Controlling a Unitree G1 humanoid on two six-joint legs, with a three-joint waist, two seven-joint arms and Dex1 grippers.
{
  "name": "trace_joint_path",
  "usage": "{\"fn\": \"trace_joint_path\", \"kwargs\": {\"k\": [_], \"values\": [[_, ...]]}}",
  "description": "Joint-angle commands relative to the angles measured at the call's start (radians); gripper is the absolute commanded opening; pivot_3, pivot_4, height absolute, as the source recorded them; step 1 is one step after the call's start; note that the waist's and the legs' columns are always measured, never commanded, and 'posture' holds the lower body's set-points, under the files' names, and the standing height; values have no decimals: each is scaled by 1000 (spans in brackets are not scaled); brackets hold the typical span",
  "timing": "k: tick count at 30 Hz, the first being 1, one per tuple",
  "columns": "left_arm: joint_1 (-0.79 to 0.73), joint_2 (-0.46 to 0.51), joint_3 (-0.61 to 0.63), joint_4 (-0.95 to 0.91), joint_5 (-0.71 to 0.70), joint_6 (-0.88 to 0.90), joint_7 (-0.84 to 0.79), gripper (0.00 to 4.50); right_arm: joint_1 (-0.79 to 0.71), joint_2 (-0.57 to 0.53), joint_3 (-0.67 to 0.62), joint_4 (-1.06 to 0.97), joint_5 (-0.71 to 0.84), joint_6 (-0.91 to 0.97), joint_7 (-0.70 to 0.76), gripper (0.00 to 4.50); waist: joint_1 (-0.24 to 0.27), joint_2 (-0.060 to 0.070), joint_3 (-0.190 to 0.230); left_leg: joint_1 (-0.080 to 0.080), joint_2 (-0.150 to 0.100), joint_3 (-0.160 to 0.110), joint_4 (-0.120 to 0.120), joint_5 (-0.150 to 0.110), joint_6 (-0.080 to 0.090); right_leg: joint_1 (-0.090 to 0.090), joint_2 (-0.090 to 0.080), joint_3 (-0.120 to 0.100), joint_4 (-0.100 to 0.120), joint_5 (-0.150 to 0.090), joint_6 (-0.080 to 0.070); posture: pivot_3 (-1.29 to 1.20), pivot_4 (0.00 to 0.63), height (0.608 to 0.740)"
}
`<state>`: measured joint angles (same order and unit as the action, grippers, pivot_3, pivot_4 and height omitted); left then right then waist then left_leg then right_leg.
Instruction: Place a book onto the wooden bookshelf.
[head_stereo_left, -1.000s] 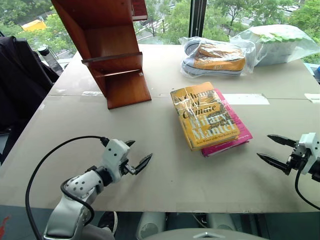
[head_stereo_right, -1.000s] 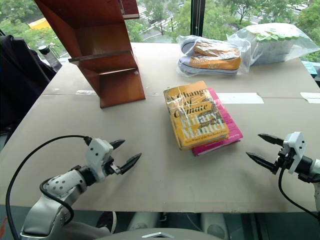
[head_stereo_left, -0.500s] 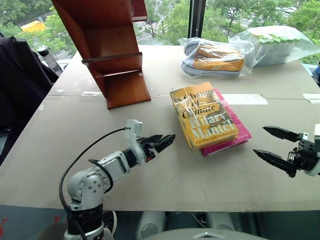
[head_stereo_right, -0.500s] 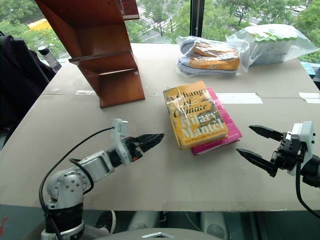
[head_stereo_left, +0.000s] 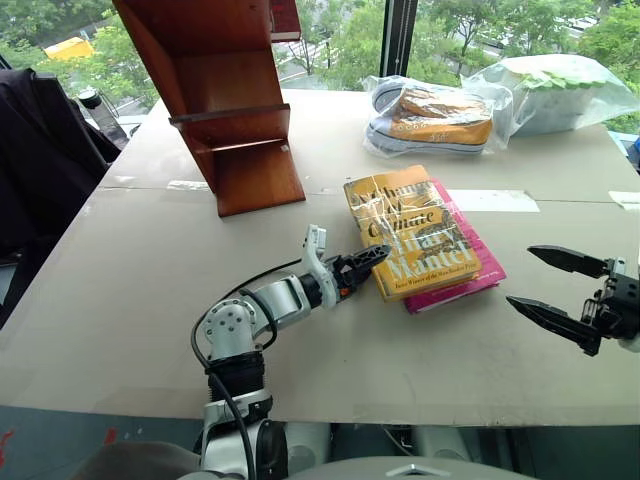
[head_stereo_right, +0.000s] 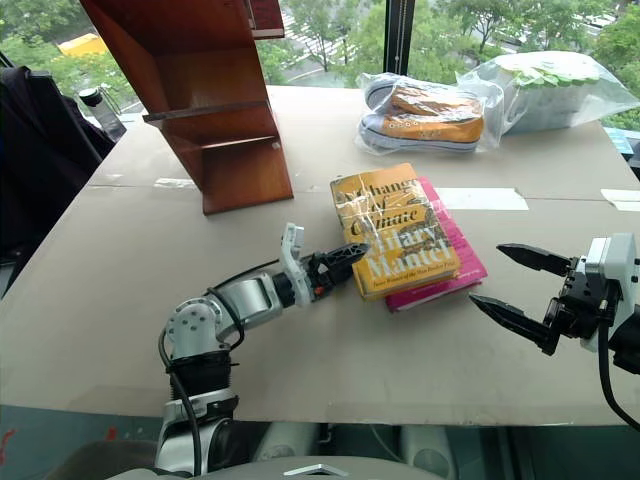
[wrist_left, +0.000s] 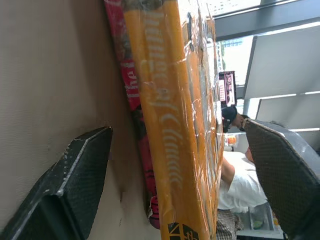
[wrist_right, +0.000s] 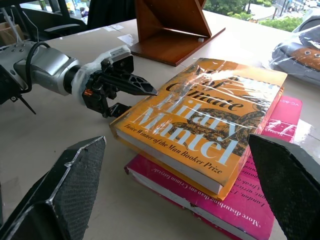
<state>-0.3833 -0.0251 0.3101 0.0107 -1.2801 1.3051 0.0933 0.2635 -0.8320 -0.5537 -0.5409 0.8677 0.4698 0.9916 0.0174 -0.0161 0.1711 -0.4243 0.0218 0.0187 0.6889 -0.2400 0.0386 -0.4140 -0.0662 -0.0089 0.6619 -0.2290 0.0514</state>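
Two books stacked near the middle of the table (head_stereo_left: 120, 300): the book (head_stereo_left: 412, 238), yellow-orange and wrapped in glossy plastic, flat on top of a pink book (head_stereo_left: 470, 262) whose edge pokes out along the far-right side. Both well apart from the wooden bookshelf (head_stereo_left: 222, 100), set upright toward the far left corner of the table, slanted, stepped lower shelves bare, a dark red book on the upper part at its right side.

Left gripper (head_stereo_left: 362, 273) at the near-left corner of the book, turned on its side, one finger over the cover edge, the other low beside the spine. Fingers (wrist_left: 75, 180) apart, straddling that corner, spine between them in the left wrist view; not clamped, gaps visible on both sides. Cable looped from the forearm back toward the near edge of the table.

Right gripper (head_stereo_left: 560, 295) off to the right of the book, well clear of it, above the table and pointing toward the stack. Fingers spread wide, nothing between them.

Beyond the book, toward the window: a bagged pair of sneakers (head_stereo_left: 435, 118), and to the right of that a second plastic bag (head_stereo_left: 560, 90) with something green and white inside. Dark jacket (head_stereo_left: 40, 160) over a chair left of the bookshelf.
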Motion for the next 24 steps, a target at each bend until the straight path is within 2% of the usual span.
{"fn": "trace_joint_path", "kwargs": {"k": [1,4,6,10,13,17,20,24], "values": [[-17,-15,-9,-3,-56,11,14,2492,-12,0,-24,-25,7,-7,-7,4500,0,0,0,0,0,0,0,0,0,0,0,0,0,0,0,0,150,693],[-15,-21,-10,-7,-84,1,29,929,-23,0,-12,-21,4,-6,-11,4500,0,0,0,0,0,0,0,0,0,0,0,0,0,0,0,0,150,693],[-10,-21,-10,-17,-99,-11,38,76,-30,-1,-6,-20,1,-6,-13,4500,0,0,0,0,0,0,0,0,0,0,0,0,0,0,0,0,150,693],[-23,21,-11,-131,-95,-79,-17,26,-68,-10,5,-13,8,5,-22,4500,-3,-1,1,0,0,0,0,0,0,0,0,0,0,0,0,0,150,693],[-59,143,-98,-295,27,-132,-133,26,-116,-7,18,7,16,6,-26,4500,-4,-3,2,-1,1,0,0,0,0,-2,0,0,0,0,-1,0,150,693],[-194,389,-285,-466,328,-300,-296,26,-214,23,66,49,25,9,-54,4500,2,-4,3,-3,0,0,-1,0,0,-3,2,0,0,1,-1,0,150,693],[-311,520,-402,-481,570,-458,-365,26,-282,44,102,79,38,25,-70,4500,6,-4,3,-4,0,0,0,0,0,-3,1,0,-2,1,-1,0,150,693],[-479,720,-584,-429,988,-722,-443,26,-409,75,162,125,44,44,-111,4500,2,-5,4,-6,-1,1,-2,0,0,-4,1,1,-5,1,-1,0,150,693]]}}
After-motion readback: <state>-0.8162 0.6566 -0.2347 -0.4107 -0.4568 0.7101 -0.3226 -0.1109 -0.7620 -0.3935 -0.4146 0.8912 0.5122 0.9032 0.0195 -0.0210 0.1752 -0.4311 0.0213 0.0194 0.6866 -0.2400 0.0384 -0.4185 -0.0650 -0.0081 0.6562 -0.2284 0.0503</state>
